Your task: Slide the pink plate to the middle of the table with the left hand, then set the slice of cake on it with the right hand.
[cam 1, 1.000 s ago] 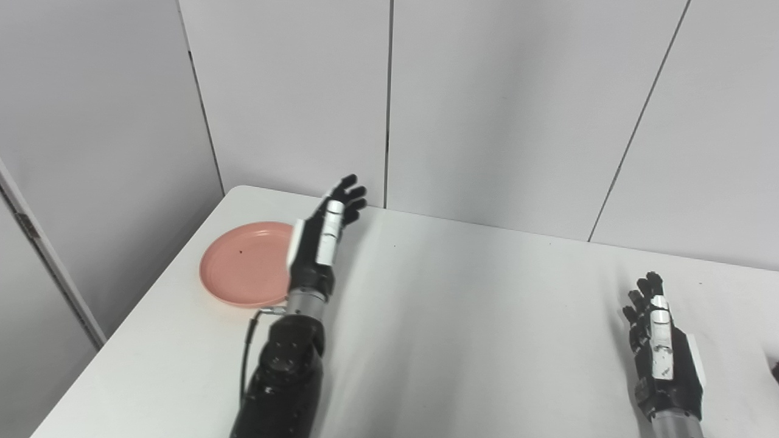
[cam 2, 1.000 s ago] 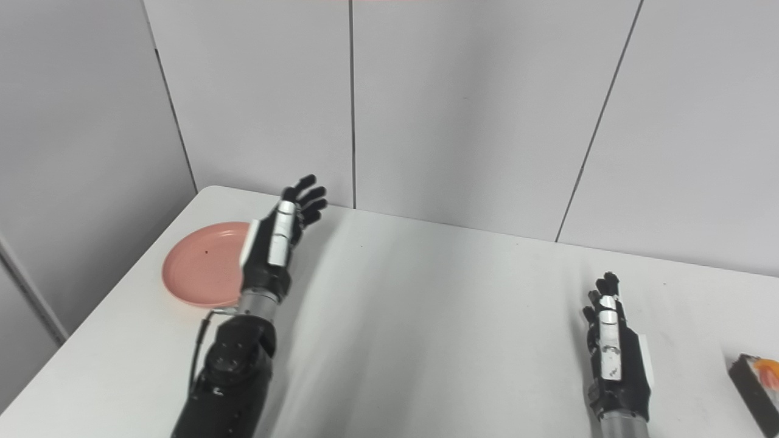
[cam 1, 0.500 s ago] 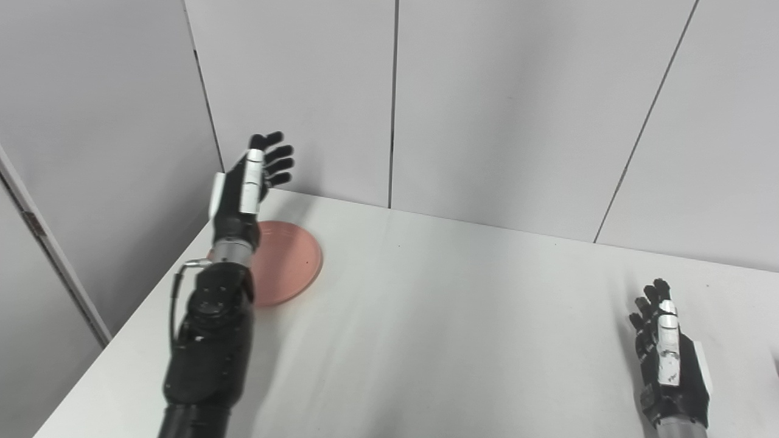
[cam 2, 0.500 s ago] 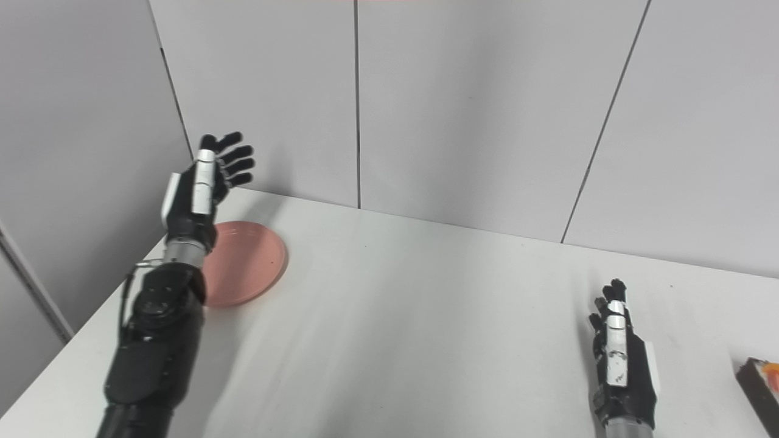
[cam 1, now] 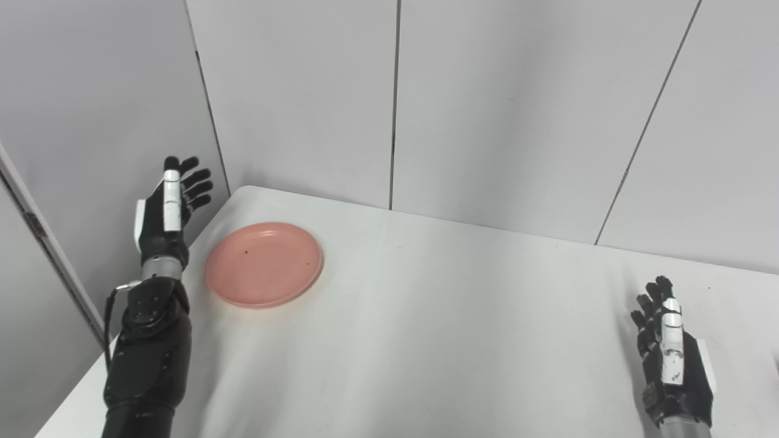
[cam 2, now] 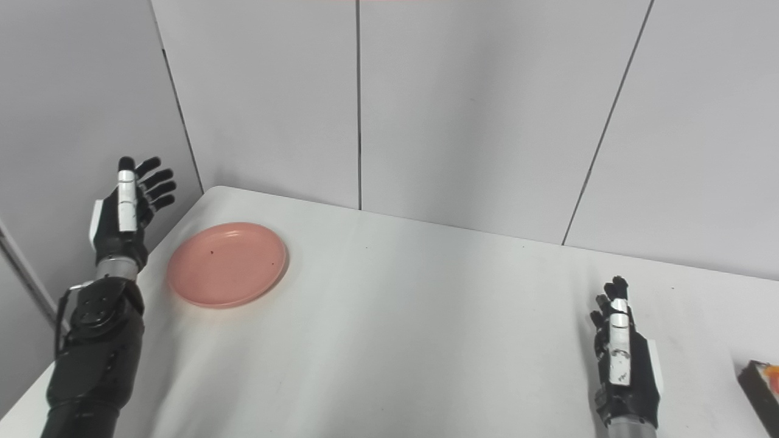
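Left robot hand [cam 1: 165, 210] first: in the left eye view I am seeing it hanging out past the left edge of the surface [cam 1: 426, 316], fingers spread and pointing up, holding nothing. A second ago it was rising in front of the pink plate [cam 1: 263, 264] on its right side; half a second ago it was crossing above it; now it is sitting on the plate's outer, left side, apart from it. I am reading that as my setup for the push: from there the palm can come down against the rim and sweep the plate toward the middle. The plate itself is lying where it was, near the far left corner, so the slide is not yet begun. The forearm is standing nearly upright, wrist high, so I am judging it needs lowering before any contact.

In the right eye view I am getting the same layout, plus the slice of cake [cam 2: 761, 389] peeking in at the right edge, dark with an orange bit on top, mostly cut off. The right robot hand [cam 2: 624, 371] is waiting low beside it, not touching, fingers loosely extended and empty, barely changed over the last second.
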### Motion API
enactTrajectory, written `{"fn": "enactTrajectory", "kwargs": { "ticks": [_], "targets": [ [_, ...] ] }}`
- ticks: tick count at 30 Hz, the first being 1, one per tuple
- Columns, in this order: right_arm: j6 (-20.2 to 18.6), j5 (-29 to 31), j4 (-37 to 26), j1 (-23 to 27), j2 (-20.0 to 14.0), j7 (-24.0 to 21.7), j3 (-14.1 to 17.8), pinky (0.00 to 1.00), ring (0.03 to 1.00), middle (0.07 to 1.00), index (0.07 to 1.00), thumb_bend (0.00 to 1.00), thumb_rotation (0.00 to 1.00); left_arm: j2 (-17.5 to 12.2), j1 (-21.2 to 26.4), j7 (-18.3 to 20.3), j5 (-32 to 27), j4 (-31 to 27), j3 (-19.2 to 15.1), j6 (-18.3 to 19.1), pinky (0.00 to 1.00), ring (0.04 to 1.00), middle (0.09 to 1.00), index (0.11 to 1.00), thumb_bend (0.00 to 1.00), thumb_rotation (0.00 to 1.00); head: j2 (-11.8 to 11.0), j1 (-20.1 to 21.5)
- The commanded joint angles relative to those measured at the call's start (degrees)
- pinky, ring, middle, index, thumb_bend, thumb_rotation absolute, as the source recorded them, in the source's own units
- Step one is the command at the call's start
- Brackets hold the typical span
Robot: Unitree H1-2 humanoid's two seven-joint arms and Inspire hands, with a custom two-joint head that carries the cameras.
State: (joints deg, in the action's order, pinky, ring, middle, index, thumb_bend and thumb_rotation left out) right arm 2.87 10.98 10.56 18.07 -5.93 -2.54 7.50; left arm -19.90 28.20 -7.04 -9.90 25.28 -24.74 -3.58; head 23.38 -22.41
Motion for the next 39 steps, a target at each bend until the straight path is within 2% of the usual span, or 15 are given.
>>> {"fn": "enactTrajectory", "kwargs": {
  "ticks": [1,13,16,21,31,39],
  "targets": [
    [0.11,0.16,-2.22,0.98,0.13,0.2,0.22,1.0,1.0,1.0,0.999,0.43,0.94,-2.13,1.43,-0.02,-0.99,0.46,-0.6,-3.41,0.74,0.75,0.747,0.739,0.86,1.0,0.05,-0.05],
    [-1.05,-0.44,-4.05,0.39,-0.12,0.57,-0.33,1.0,1.0,1.0,1.0,0.39,0.99,-2.27,1.6,0.56,-1.83,9.85,-0.17,-9.52,0.77,0.776,0.771,0.759,0.84,0.99,0.42,-0.09],
    [-1.13,-0.4,-4.42,0.28,0.02,0.8,-0.23,1.0,1.0,1.0,1.0,0.41,0.96,-2.07,1.68,1.59,-2.53,10.94,0.27,-9.43,0.78,0.793,0.789,0.777,0.84,1.0,0.53,-0.1],
    [-1.1,-0.57,-4.16,0.49,0.0,1.02,-0.13,1.0,1.0,1.0,1.0,0.42,0.96,-1.19,1.87,4.86,-5.62,12.84,0.92,-8.83,0.83,0.84,0.832,0.814,0.85,0.98,0.69,-0.18],
    [-2.15,-0.46,-5.06,0.43,0.25,1.55,-0.07,1.0,1.0,1.0,1.0,0.42,0.95,1.14,2.93,5.89,-6.14,17.0,3.64,-9.5,0.83,0.835,0.826,0.81,0.85,0.98,0.96,-0.25],
    [-1.72,-0.01,-4.72,0.62,0.36,1.3,0.02,1.0,1.0,1.0,1.0,0.42,0.94,3.4,2.54,6.35,-6.64,13.08,6.05,-5.83,0.86,0.856,0.842,0.825,0.82,1.0,1.11,-0.04]
  ]
}}
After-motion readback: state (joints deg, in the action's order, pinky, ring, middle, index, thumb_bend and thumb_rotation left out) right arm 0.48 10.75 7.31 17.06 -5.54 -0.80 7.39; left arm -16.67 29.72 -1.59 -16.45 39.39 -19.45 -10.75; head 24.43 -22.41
